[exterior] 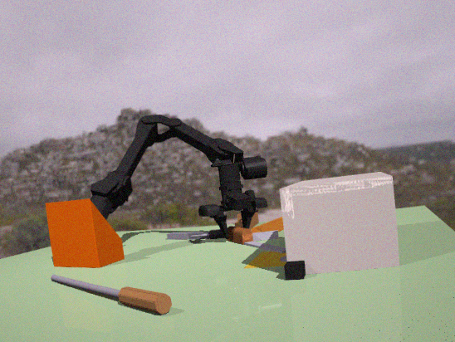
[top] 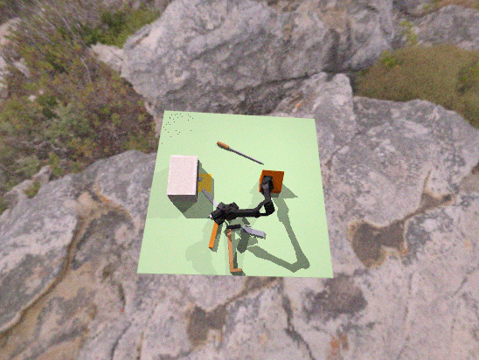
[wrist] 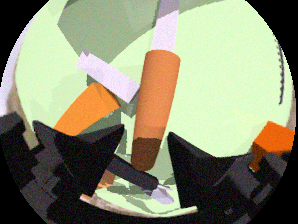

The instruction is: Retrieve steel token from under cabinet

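The pale cabinet (top: pixel 183 176) (exterior: pixel 340 228) stands beside the yellow marked area (top: pixel 208 184) (exterior: pixel 266 260). A small black piece (top: pixel 200 179) (exterior: pixel 284 258), which looks like the token, shows on the marked area's cabinet side. I cannot tell if it is wholly clear of the cabinet. A tool with a brown handle (wrist: pixel 156 95) (exterior: pixel 241 235) lies on the table, its flat grey blade (top: pixel 209 197) (wrist: pixel 166 25) reaching toward the cabinet and over the area's corner. My gripper (wrist: pixel 147 131) (exterior: pixel 237 232) is open around the handle, with gaps on both sides.
An orange bar (top: pixel 213 236) (wrist: pixel 87 110), an L-shaped brown hook (top: pixel 232 249) and a black-handled grey tool (top: pixel 254 231) lie near the gripper. A wooden-handled rod (top: pixel 223 145) (exterior: pixel 143 300) lies apart. An orange block (top: pixel 276 178) (exterior: pixel 75 234) stands by the arm's base.
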You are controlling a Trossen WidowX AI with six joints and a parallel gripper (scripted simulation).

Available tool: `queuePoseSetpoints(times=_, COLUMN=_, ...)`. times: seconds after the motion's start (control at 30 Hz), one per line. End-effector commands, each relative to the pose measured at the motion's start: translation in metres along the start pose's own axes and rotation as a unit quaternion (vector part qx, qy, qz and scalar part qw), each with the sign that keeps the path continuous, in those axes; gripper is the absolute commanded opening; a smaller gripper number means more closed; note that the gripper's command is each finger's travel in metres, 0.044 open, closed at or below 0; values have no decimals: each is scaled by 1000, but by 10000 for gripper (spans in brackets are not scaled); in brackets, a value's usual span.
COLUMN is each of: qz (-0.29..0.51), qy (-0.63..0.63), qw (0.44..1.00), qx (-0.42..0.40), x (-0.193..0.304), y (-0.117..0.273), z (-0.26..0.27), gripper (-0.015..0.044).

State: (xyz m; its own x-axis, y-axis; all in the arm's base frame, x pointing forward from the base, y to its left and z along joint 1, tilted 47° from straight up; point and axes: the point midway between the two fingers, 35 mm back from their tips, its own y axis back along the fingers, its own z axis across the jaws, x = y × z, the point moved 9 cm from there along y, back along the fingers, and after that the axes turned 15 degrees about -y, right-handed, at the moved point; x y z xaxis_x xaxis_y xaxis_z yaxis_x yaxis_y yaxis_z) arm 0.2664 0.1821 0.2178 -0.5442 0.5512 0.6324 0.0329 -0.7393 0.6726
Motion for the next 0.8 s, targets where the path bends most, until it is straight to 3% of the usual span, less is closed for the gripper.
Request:
queuePoseSetpoints(times=0.0, qz=-1, qy=-3, qw=1000, qx=1, x=1, y=-3, z=-1, gripper=270)
queuePoseSetpoints(times=0.1, qz=-1, qy=-4, qw=1000, qx=1, x=2, y=-4, z=-2, gripper=270)
queuePoseSetpoints(times=0.27, qz=1, qy=-1, qw=1000, qx=-1, x=1, y=-1, z=0, gripper=139)
queuePoseSetpoints(times=0.53, qz=1, qy=-1, qw=1000, qx=-1, x=1, y=-1, z=0, gripper=85)
queuePoseSetpoints(times=0.63, qz=1, qy=-1, qw=1000, qx=-1, x=1, y=-1, z=0, gripper=6)
queuePoseSetpoints(times=0.77, qz=1, qy=-1, qw=1000, qx=-1, x=0, y=-1, z=0, gripper=0)
